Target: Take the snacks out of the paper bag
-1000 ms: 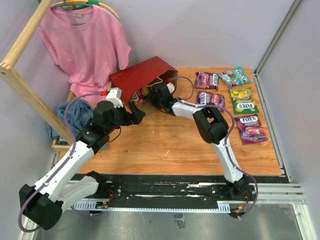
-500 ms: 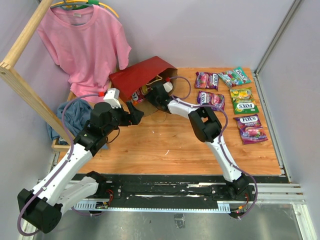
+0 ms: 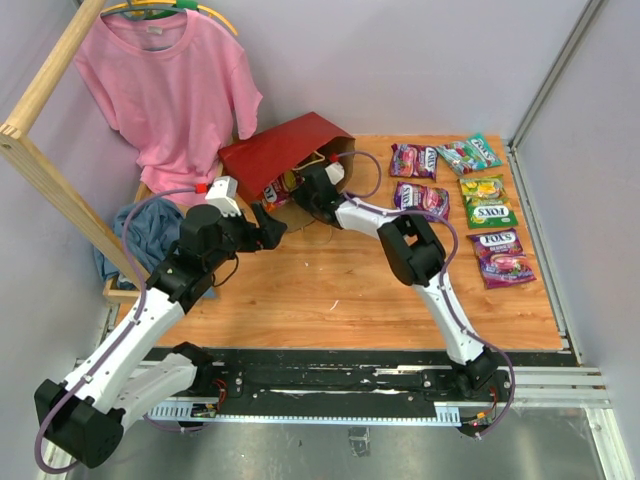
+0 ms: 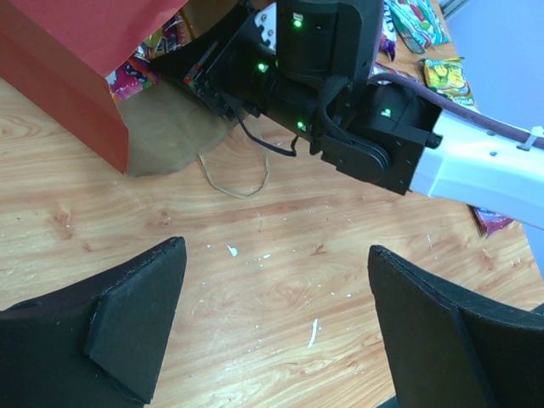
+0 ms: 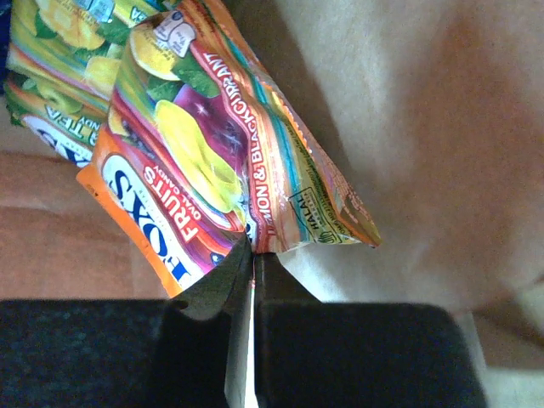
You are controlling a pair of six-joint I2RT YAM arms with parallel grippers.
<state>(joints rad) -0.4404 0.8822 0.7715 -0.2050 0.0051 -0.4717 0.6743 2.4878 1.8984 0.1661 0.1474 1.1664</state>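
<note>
The dark red paper bag (image 3: 285, 148) lies on its side at the back of the table, mouth toward the right arm. My right gripper (image 3: 300, 186) reaches into that mouth. In the right wrist view it (image 5: 253, 248) is shut on the lower edge of an orange Fox's packet (image 5: 200, 161), with another packet (image 5: 59, 51) behind it on the brown kraft inside (image 5: 425, 127). My left gripper (image 4: 276, 319) hangs open over bare wood just in front of the bag (image 4: 76, 59), holding nothing. Several Fox's snacks lie at the right, such as a purple one (image 3: 413, 160).
A pink T-shirt (image 3: 165, 85) hangs on a wooden rack (image 3: 45, 170) at the back left, above a blue cloth (image 3: 150, 228). The bag's thin loop handle (image 4: 238, 180) lies on the wood. More packets (image 3: 487, 200) (image 3: 503, 257) line the right edge by the wall.
My right gripper's jaws have closed on the orange packet's edge inside the bag, after the arm pushed slightly deeper. The left arm has barely moved.
</note>
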